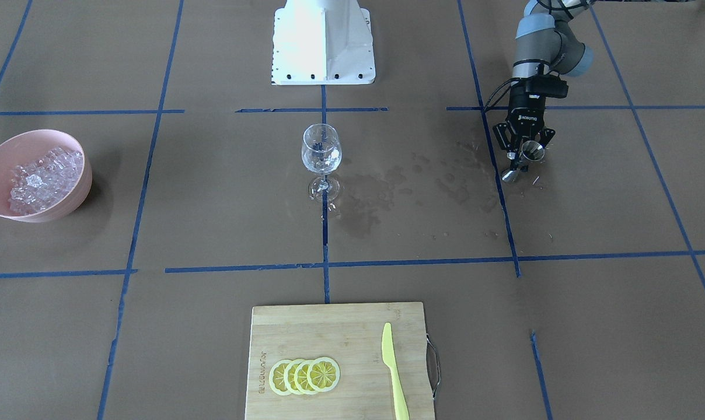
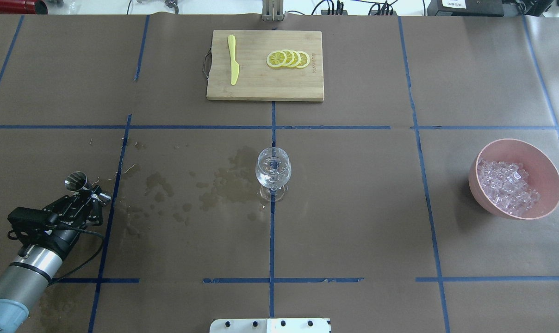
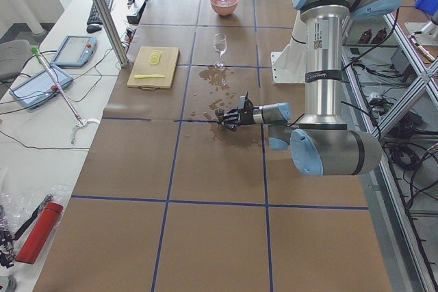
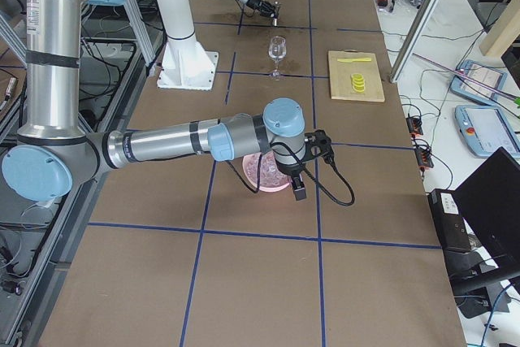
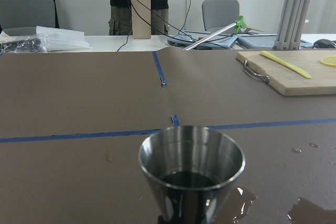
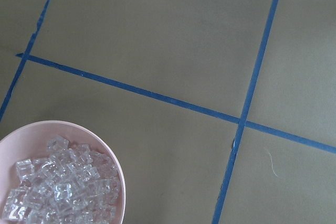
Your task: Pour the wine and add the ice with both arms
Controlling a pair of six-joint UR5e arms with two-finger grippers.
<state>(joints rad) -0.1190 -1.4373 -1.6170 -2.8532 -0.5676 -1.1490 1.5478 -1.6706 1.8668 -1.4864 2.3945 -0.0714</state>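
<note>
1. At the lower left of the overhead view, nearest us, we see the left gripper point(image 2: 90, 194) clamped on a steel jigger point(image 2: 77, 181). The left wrist view shows a dark bottom inside the jigger's upper cup.
2. Mid-frame, a clear wine glass point(image 2: 273, 169) stands upright on the centre tape line. Wet stains point(image 2: 224, 185) mark the brown paper just to its left.
3. At mid-right, the ice point(image 2: 506, 187) lies heaped in a pink bowl point(image 2: 549, 172), well apart from the glass.
4. In the right-side view, the right gripper point(image 4: 297, 191) hangs over that bowl. It is open.
5. At the top centre of the overhead view, farthest off, a wooden cutting board point(image 2: 261, 88) carries overlapping lemon slices point(image 2: 288, 58) and a yellow knife point(image 2: 233, 64).
</note>
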